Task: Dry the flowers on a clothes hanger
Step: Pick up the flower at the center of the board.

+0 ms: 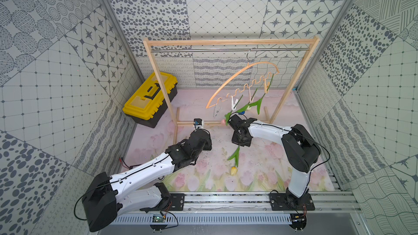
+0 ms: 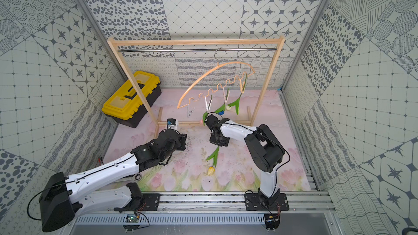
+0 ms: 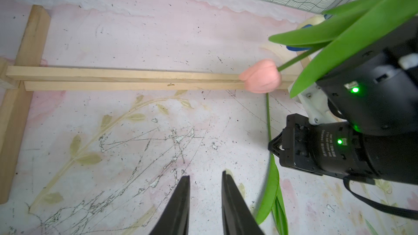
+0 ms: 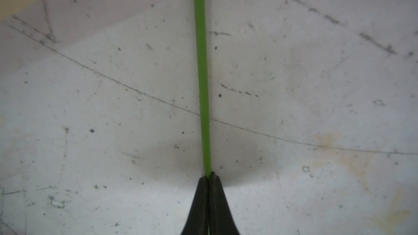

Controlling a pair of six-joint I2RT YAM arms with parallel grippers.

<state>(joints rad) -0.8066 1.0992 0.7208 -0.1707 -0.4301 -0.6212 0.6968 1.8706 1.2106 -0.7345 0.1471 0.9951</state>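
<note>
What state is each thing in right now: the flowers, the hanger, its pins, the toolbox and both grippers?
clothes hanger: hooked on the steel rail, tilted.
pink tulip: clipped, hanging head down.
blue tulip: clipped, hanging.
cream tulip: clipped, hanging.
yellow tulip: lying on the table, stem gripped.
fourth clothespin: empty.
toolbox: lid closed.
left gripper: open, empty.
right gripper: shut on the yellow tulip's stem.
</note>
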